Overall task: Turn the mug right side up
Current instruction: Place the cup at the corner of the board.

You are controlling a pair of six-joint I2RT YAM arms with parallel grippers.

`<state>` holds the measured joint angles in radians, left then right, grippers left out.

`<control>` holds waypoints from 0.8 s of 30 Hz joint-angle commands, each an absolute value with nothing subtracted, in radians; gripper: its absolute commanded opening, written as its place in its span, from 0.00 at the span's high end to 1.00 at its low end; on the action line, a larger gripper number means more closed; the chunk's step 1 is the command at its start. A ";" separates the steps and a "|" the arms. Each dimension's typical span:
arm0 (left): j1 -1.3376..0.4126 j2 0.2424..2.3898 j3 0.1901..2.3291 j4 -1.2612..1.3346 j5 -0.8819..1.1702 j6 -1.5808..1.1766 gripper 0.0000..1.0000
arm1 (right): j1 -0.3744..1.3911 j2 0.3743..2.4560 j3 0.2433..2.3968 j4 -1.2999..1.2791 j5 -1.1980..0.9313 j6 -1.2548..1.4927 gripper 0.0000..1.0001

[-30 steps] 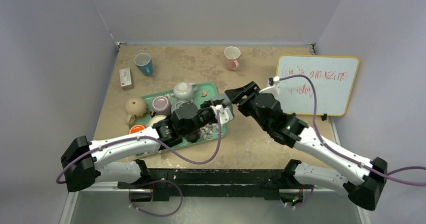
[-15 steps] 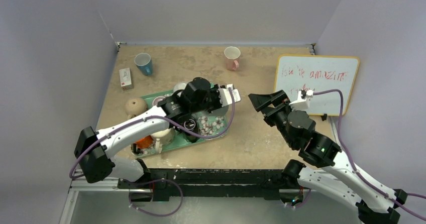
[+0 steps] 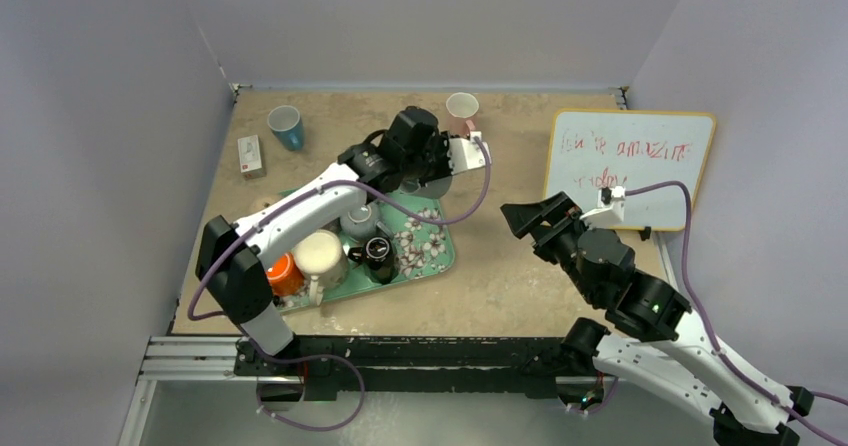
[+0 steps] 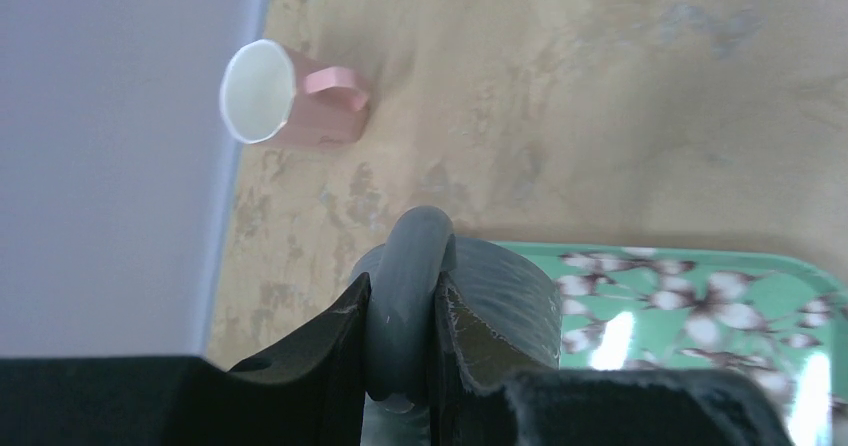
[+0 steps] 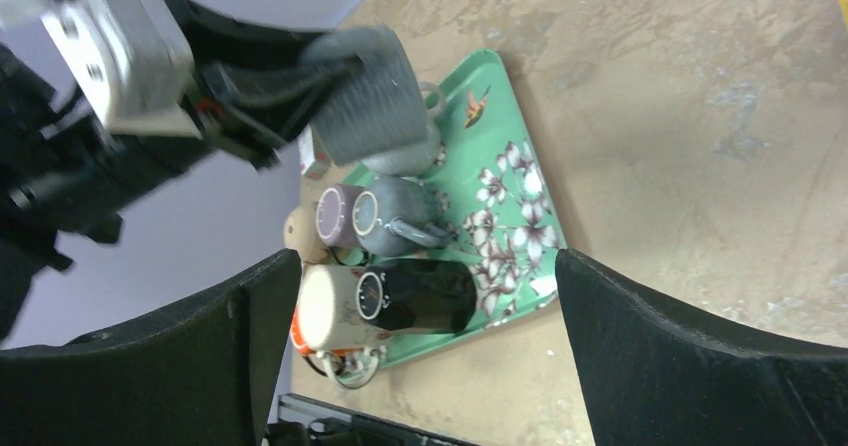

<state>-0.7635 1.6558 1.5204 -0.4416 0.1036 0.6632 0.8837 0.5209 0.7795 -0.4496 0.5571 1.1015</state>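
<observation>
Two wrist views show what the overhead one mostly hides. In the left wrist view, the left claw point(image 4: 405, 301) is clamped on the looped handle point(image 4: 405, 256) of the grey mug point(image 4: 500, 296). One finger point(image 4: 330, 336) presses on each side of the loop, and the mug's body sits just past the fingertips. Below it is a corner of the tray point(image 4: 700, 256), and a pink mug point(image 4: 285, 101) stands beyond, near the table's point(image 4: 600, 86) far edge. The right wrist view gives the side-on look: the mug is held in the air above the tray's far end, but I cannot tell which way its mouth faces. From overhead, the left arm covers most of the mug, over the tray's far right corner and short of the far edge. The right claw point(image 3: 528, 218) hovers over bare table to the right of the tray. Its jaws are spread wide, it holds nothing, and it is well apart from the mug.
</observation>
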 commanded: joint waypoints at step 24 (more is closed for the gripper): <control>-0.268 2.264 2.386 -0.753 0.154 0.768 1.00 | 0.890 0.759 0.775 -0.391 0.540 0.998 0.01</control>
